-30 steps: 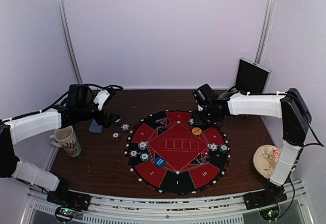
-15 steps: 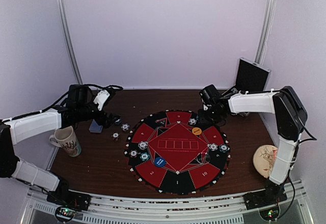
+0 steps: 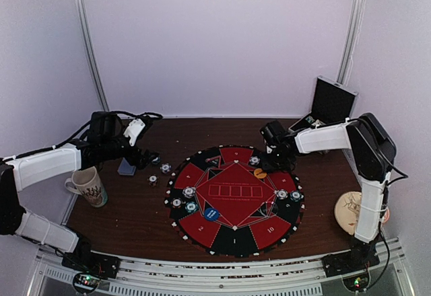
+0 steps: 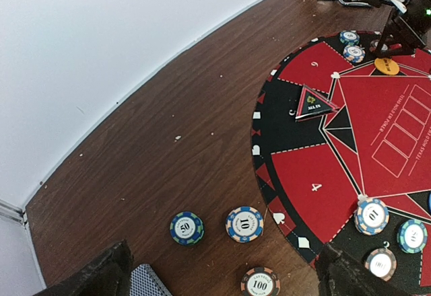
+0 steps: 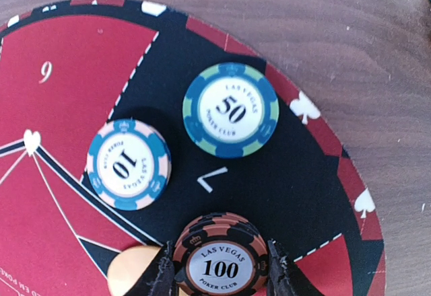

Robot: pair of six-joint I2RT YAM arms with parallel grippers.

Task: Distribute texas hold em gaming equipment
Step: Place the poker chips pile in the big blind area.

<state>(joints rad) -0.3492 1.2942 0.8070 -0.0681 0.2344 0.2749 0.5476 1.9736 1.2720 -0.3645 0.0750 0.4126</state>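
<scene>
I have the 100 chip (image 5: 219,259) pinched edge to edge in the right claw (image 5: 221,279). Its fingers (image 5: 161,279) stand partly closed against both sides of the chip, at the bottom of the right wrist view. I cannot tell whether the chip is lifted or resting. Just left of it the orange button disc (image 5: 129,274) shows partly at the lower edge. Above it, a 10 chip (image 5: 128,164) and a 50 chip (image 5: 231,110) lie flat and apart on the black band of the round mat (image 5: 296,175). The brown tabletop (image 5: 337,33) fills the upper right.

From overhead, the right claw (image 3: 267,159) sits at the upper right rim of the mat (image 3: 236,195). The blue button disc (image 3: 211,213) lies at the mat's lower left. 3 left-rim chips (image 3: 189,192) and 2 right-rim chips (image 3: 281,194) lie near the mat's edges.

The left claw (image 4: 224,259) is spread wide with nothing in it. It hangs over 3 loose chips (image 4: 244,224) that lie on bare tabletop just off the mat's left rim. The cards (image 4: 149,282) lie face down at the lower left of the left wrist view, beside one finger. Overhead, the left claw (image 3: 143,156) is at mid-left of the frame. The mug (image 3: 87,186) stands below it, near the left edge. The case (image 3: 333,99) stands open at the upper right, well apart from the mat.
</scene>
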